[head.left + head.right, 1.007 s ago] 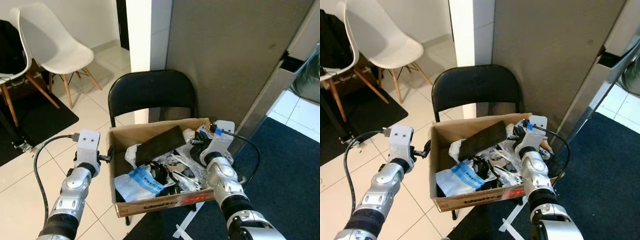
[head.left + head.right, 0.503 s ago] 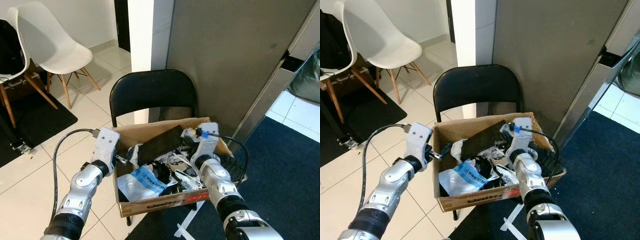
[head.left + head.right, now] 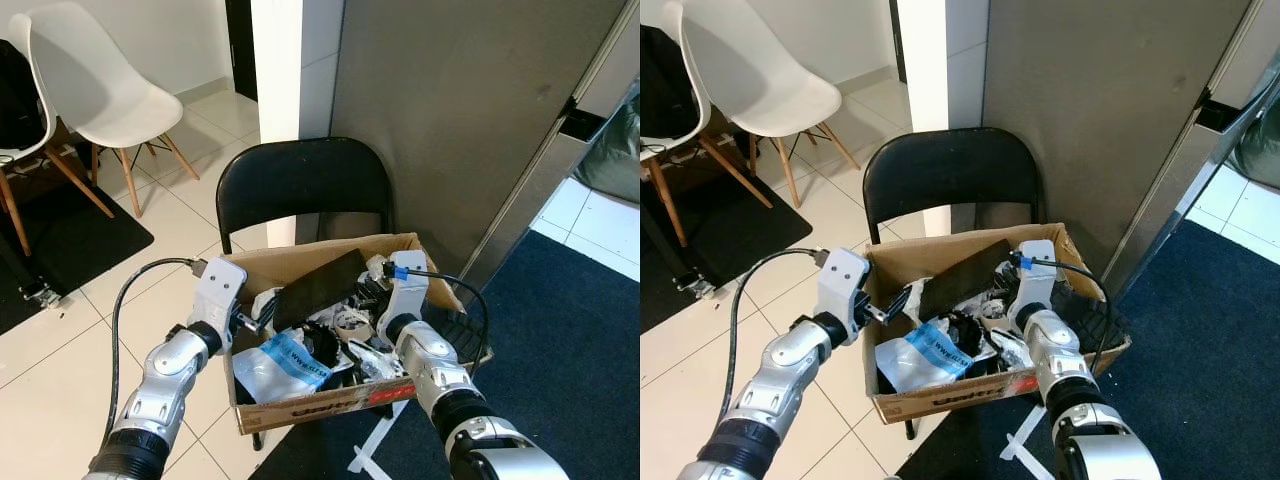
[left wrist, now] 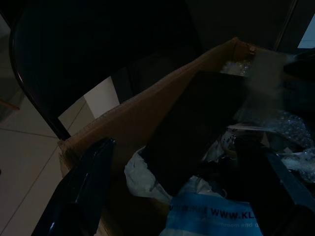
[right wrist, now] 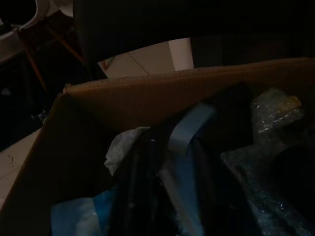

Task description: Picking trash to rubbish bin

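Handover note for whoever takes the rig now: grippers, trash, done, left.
Left gripper: open, at the left wall of the cardboard box, holding nothing.
Right gripper: inside the box over the trash; fingers hidden.
The box sits on the black folding chair, full of trash: black flat piece, blue-and-white pouch, bubble wrap.
Done: both arms at the box.
Left: grip and carry to a bin.

Black folding chair (image 3: pixel 305 185) centre; white shell chair (image 3: pixel 95 85) far left; pale tiled floor (image 3: pixel 60 330); grey wall panel (image 3: pixel 460 110); dark blue carpet (image 3: pixel 570 340) right.
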You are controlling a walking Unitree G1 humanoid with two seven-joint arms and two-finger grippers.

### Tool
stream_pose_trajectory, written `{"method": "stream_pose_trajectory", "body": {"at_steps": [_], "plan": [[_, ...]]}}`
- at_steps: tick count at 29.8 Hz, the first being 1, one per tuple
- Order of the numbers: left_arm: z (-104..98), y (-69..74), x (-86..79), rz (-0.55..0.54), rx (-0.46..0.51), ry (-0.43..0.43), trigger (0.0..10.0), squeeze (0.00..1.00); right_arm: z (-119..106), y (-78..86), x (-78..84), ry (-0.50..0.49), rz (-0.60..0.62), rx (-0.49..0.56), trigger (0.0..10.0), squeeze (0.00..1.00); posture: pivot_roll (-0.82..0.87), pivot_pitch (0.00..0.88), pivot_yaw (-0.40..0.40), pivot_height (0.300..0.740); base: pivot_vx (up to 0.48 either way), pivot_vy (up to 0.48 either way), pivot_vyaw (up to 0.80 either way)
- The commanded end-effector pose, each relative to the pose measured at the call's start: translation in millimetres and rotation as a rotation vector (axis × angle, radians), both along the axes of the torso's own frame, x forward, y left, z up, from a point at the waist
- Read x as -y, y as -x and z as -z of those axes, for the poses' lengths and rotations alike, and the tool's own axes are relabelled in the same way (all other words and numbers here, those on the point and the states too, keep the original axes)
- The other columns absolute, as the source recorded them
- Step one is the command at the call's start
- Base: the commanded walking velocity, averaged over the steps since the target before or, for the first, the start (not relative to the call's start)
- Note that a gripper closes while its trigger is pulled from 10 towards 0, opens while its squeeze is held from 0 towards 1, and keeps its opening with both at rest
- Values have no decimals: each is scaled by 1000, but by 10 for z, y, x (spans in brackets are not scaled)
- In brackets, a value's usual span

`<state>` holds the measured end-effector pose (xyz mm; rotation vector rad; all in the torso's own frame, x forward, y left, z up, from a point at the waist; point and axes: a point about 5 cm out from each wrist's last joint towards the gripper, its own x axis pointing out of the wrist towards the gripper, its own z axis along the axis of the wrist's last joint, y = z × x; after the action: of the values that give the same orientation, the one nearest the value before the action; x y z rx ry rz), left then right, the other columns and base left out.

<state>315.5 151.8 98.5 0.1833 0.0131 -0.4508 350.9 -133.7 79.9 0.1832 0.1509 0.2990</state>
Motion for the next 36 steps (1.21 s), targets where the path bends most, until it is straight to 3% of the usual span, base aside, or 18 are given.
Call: {"method": "stream_pose_trajectory", "body": {"at_steps": [1,2,4,6,7,8,11,14,17,23,29,36], "plan": [[46,33,40,9,-12,0,10000,0,-20,-17,60,-108,78,2,10000,451,64,139,2,740,0,0,0],[46,32,30,-4,-9,-5,10000,0,-58,-40,133,-216,143,10,10000,0,64,139,2,740,0,0,0],[17,10,-45,-77,16,-10,10000,0,-133,-71,332,-416,268,34,10000,0,65,136,7,740,0,0,0],[-1,-14,-140,-161,25,2,10000,0,-164,-66,461,-464,324,61,10000,0,63,132,11,740,0,0,0],[0,-30,-235,-242,15,35,10000,0,-147,-42,530,-421,343,63,10000,0,58,130,12,740,0,0,0],[0,-30,-235,-242,15,35,10000,0,-147,-42,530,-421,343,63,10000,0,58,130,12,740,0,0,0],[67,-14,-425,-383,-34,96,10000,0,-43,80,641,-230,339,68,10000,0,54,125,17,740,0,0,0],[105,6,-455,-402,-51,80,10000,0,2,125,662,-188,341,63,10000,0,48,124,19,740,0,0,0],[194,64,-494,-455,-73,29,10000,0,129,272,764,-77,398,54,10000,0,48,121,22,740,0,0,0],[234,161,-475,-489,-72,77,10000,0,209,374,720,-32,375,56,10000,0,43,113,29,740,0,0,0],[231,187,-459,-492,-68,109,10000,0,214,399,599,-8,323,71,10000,0,40,101,26,740,0,0,0],[229,189,-429,-485,-71,133,10000,0,236,411,570,14,309,70,10000,0,38,95,24,740,0,0,0]]}}
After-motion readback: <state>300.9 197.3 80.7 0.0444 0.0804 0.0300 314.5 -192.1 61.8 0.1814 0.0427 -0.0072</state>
